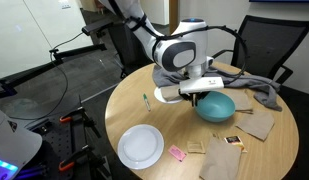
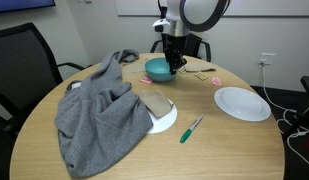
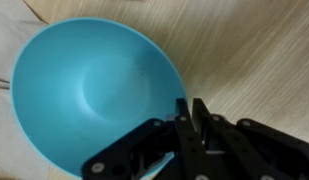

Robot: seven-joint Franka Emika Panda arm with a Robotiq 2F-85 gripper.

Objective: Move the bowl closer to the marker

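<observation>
Bowl [image 3: 84, 90] | rim sits between pincer [image 3: 190, 108] tips | pincer clamped on it

No legible text, labels or numbers anywhere.

An office meeting room: black swivel chairs [image 1: 259, 45] around a round table [image 1: 129, 105].

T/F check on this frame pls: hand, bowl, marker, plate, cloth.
1. The hand is clamped on the rim of the bowl. True.
2. The bowl holds food. False: the wrist view shows it empty.
3. The marker lies inside the bowl. False: it lies on the table, apart from the bowl.
4. A grey cloth lies on the table. True.
5. The white plate sits under the bowl. False: it sits apart from the bowl, empty.
</observation>
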